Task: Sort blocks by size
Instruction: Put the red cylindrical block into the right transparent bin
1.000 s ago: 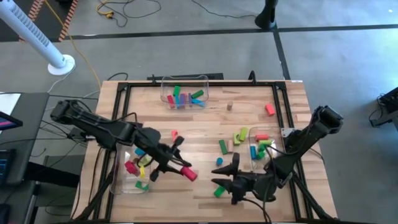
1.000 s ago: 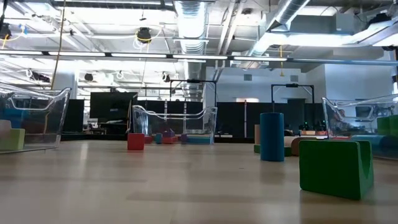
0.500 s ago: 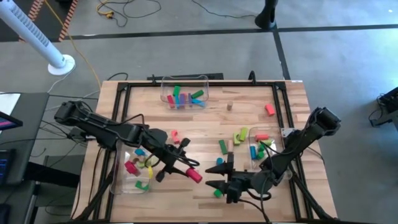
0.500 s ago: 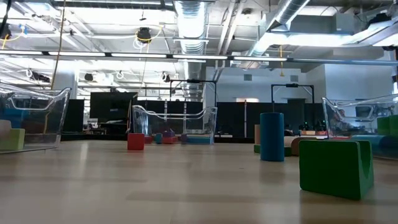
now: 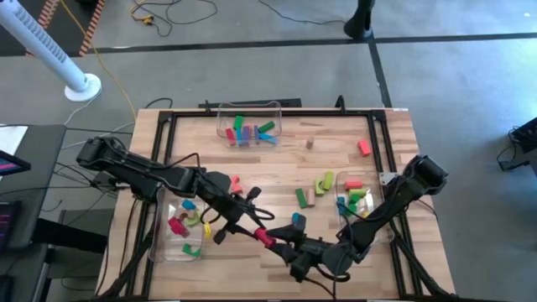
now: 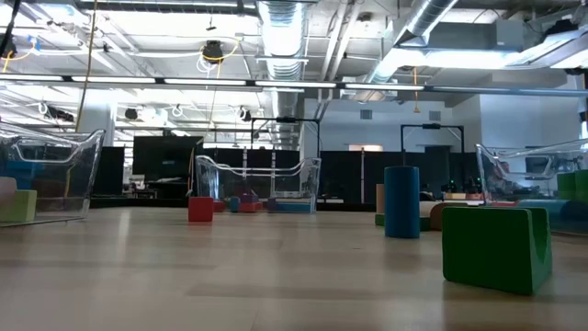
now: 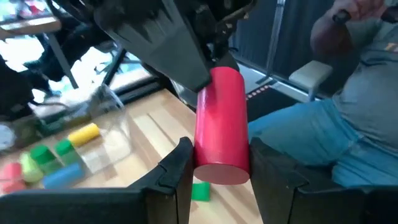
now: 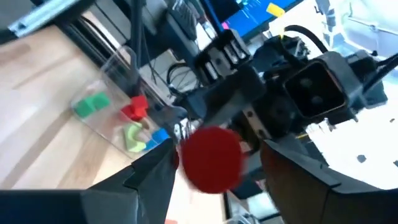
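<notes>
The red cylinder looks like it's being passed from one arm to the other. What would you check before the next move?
1. Left gripper shut on the red cylinder, a finger on each side: ok.
2. Right gripper open to receive it: ok.
3. Cylinder's round end lined up between the right gripper's fingers, in the right wrist view: ok.
4. Right fingers already touching the cylinder: cannot tell.
5. Cylinder held off the table, with wood showing below it in the left wrist view: ok.
6. Person beyond the table far enough from the arms: cannot tell.
</notes>
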Available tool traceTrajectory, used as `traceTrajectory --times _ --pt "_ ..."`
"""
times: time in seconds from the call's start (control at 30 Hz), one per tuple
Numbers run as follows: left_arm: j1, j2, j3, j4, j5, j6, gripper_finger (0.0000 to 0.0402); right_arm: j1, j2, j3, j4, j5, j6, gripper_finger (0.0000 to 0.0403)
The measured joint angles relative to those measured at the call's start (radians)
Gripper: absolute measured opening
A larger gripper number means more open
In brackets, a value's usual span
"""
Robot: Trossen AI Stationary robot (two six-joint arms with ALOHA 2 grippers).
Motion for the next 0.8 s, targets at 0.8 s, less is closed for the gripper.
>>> traceTrajectory --times 0.8 --pt "0.0 0.001 0.0 -0.008 -0.004 -0.008 0.0122 0.013 0.011 0.011 -0.021 0.047 0.001 0.0183"
